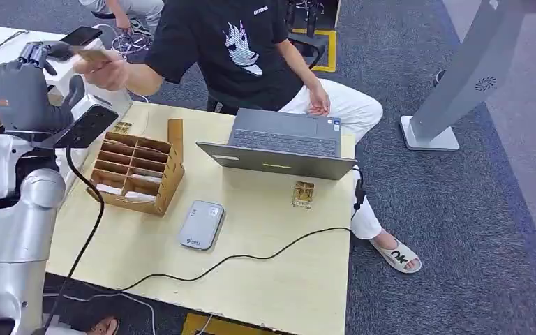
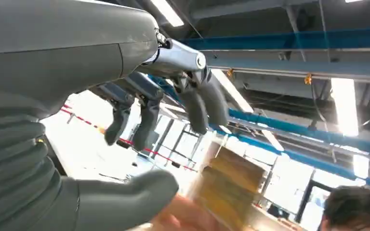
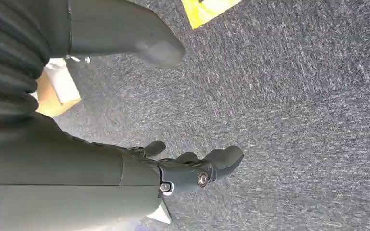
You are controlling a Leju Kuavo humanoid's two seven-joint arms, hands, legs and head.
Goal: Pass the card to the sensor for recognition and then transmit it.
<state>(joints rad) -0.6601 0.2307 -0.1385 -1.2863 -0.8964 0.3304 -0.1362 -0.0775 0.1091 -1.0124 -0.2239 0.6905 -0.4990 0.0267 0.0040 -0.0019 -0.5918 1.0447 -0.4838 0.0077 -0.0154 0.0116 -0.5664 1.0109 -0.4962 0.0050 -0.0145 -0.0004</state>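
Left hand [image 1: 31,84] is raised high at the far left, above the tabletop's left edge, its grey back toward the head camera. From the left wrist camera its dark fingers [image 2: 192,103] are spread and its thumb [image 2: 125,197] sticks out apart from them, with nothing between: it is open. Just to its right a person's hand [image 1: 105,70] holds the tan card [image 1: 92,54] up in the air, close to the robot's fingertips; whether card and fingers touch I cannot tell. In the wrist picture the card [image 2: 229,190] is a blur just past the thumb.

On the tabletop [image 1: 279,279], a cardboard sorting box [image 1: 139,171] stands near the left edge. A grey card reader [image 1: 201,225] lies flat right of it, with bare surface around it on the near side. A black cable [image 1: 251,255] runs across the near part toward the right edge. An open laptop [image 1: 279,143] sits along the far side in front of the seated person, and a small gold packet [image 1: 303,194] lies near it. Carpet [image 1: 460,244] lies right of the tabletop.

Right hand [image 3: 188,168] hangs over the carpet, fingers loosely curled, thumb apart, holding nothing.
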